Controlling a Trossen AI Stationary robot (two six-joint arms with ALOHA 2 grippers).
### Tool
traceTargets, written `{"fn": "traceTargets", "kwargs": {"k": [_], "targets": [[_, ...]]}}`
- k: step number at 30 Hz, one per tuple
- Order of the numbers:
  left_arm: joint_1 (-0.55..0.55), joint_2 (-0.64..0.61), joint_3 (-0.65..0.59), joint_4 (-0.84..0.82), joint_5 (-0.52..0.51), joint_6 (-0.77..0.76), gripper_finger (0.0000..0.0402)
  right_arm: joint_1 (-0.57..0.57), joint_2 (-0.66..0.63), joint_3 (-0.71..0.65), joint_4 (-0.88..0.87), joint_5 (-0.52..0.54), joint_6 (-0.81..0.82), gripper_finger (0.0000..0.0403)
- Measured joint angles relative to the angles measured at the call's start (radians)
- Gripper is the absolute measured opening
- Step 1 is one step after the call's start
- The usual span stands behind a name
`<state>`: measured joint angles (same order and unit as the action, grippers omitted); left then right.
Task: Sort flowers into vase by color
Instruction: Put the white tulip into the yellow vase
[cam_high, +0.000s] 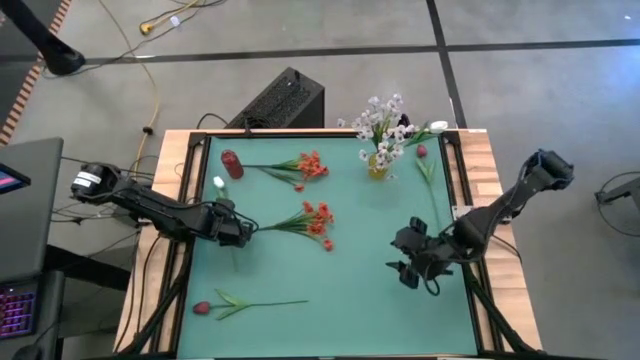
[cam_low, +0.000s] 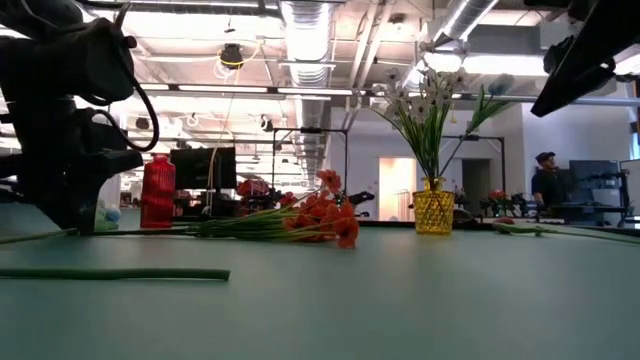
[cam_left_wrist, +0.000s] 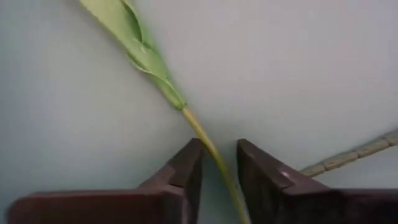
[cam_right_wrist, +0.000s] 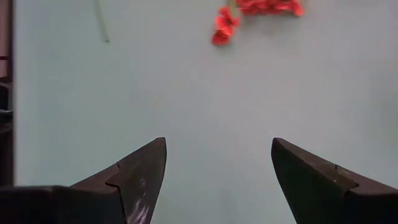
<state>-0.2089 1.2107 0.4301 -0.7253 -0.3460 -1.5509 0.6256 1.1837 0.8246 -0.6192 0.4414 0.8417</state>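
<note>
My left gripper (cam_high: 236, 230) reaches down to the teal table at its left side, over the stem of a white-bud flower (cam_high: 218, 184). Its fingers stand close on either side of that thin stem (cam_left_wrist: 214, 158), with a gap showing on both sides; a green leaf (cam_left_wrist: 134, 37) lies beyond. My right gripper (cam_high: 408, 270) hovers wide open (cam_right_wrist: 217, 168) over bare table at the right. Two red-orange blossom clusters (cam_high: 312, 165) (cam_high: 318, 222) and a dark red bud flower (cam_high: 203, 308) lie flat. White sprays (cam_high: 385, 118) stand in a yellow vase (cam_high: 378, 167).
A red vase (cam_high: 232, 164) stands at the far left of the table, near the white bud. Another red-budded stem (cam_high: 428, 175) lies by the right edge. A second stem (cam_left_wrist: 354, 155) runs close by my left fingers. A black frame (cam_high: 170, 200) borders the teal surface.
</note>
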Motion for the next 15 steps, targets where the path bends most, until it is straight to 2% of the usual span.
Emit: {"fn": "traceTargets", "kwargs": {"k": [5,9,15], "targets": [[0.001,0.000,0.028,-0.011,0.009,0.079,0.0008,0.038,0.029,0.000,0.084,-0.009,0.000,0.0317],[0.000,0.000,0.098,-0.009,-0.014,0.196,0.0004,0.044,0.033,0.000,0.129,-0.002,-0.005,0.0317],[0.002,-0.003,0.222,-0.007,-0.175,0.427,0.0001,0.042,0.041,0.000,0.215,0.106,-0.086,0.0317]]}}
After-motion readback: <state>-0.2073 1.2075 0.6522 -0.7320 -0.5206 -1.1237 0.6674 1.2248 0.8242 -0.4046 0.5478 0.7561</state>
